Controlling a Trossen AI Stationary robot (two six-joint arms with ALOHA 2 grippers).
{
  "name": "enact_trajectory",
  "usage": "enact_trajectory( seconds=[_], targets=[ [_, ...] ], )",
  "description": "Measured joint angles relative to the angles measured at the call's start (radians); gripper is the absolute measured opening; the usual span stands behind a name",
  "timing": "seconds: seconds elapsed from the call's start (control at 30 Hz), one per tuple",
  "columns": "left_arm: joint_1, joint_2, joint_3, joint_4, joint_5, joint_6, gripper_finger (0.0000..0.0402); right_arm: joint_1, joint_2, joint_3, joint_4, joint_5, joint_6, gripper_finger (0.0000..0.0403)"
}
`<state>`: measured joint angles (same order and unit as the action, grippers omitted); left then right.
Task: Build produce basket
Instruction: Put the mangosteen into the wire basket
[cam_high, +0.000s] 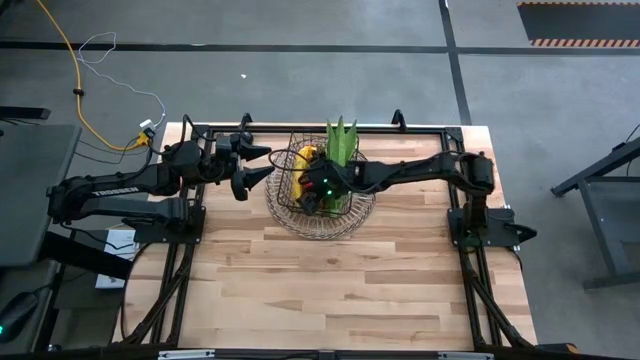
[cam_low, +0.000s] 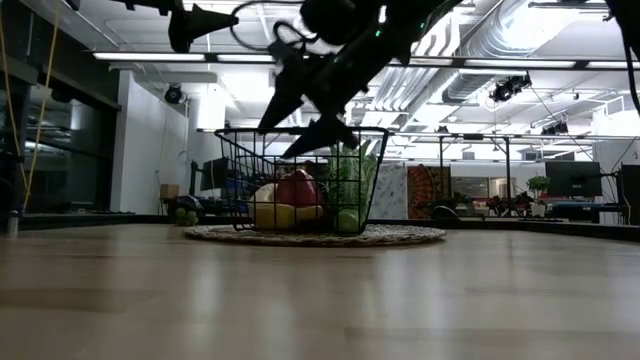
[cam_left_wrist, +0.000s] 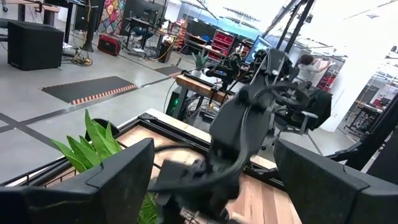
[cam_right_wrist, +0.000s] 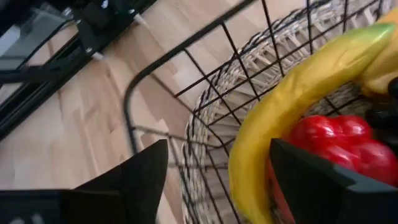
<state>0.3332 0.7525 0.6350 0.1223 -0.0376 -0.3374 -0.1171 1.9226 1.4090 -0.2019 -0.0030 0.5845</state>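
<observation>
The dark wire basket (cam_high: 285, 200) stands on its round woven rim (cam_low: 400, 235) at the table's far middle. In it lie a yellow banana (cam_right_wrist: 292, 93), a red pepper (cam_right_wrist: 336, 140) and the corn ear, whose green leaves (cam_high: 342, 140) stick up at the far side. My right gripper (cam_high: 312, 186) hangs open and empty just above the basket's left side; it also shows in the low view (cam_low: 300, 120) and the right wrist view (cam_right_wrist: 217, 149). My left gripper (cam_high: 262, 166) is open and empty, raised left of the basket, and points toward it (cam_left_wrist: 211, 155).
The bare wooden tabletop (cam_high: 330, 290) spreads out near the basket's front. Black frame rails (cam_high: 175, 290) run along the table's left, right and far edges. Small green round things (cam_low: 185, 214) show low beside the basket's left in the low view.
</observation>
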Motion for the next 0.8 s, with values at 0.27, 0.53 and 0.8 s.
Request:
enact_trajectory(
  seconds=[0.27, 0.53, 0.8],
  targets=[
    [0.0, 0.0, 0.0, -0.018, 0.0, 0.0, 0.0318, -0.011, -0.272, 0.0, -0.264, 0.082, -0.229, 0.0276],
    [0.0, 0.0, 0.0, -0.029, 0.004, 0.0, 0.0318, 0.087, -0.606, -0.14, -0.31, 0.322, -0.29, 0.0277],
    [0.0, 0.0, 0.0, -0.022, 0.099, 0.101, 0.0318, 0.178, -0.94, -0.634, 0.193, 0.329, -0.088, 0.0277]
  ],
)
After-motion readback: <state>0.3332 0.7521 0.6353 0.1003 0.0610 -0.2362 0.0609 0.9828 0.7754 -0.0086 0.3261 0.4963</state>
